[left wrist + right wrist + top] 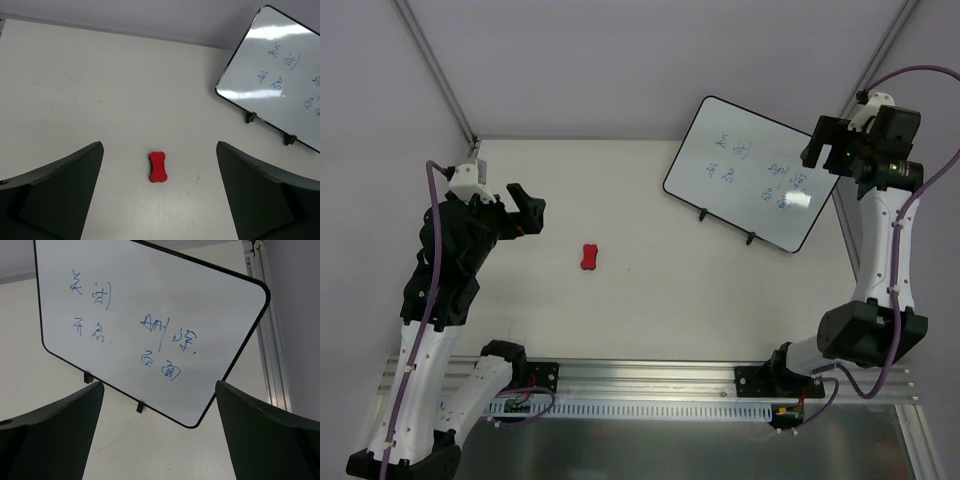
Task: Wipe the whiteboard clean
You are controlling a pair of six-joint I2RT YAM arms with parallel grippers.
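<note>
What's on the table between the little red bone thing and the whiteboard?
Nothing: just bare table between the red eraser and the whiteboard. The top view shows it, and the left wrist view too.

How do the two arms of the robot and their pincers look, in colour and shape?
The left arm and the right arm have white shells with black joints. A purple cable runs along each one. The left pincer and the right pincer are matte black, each with two broad, tapering fingers.
</note>
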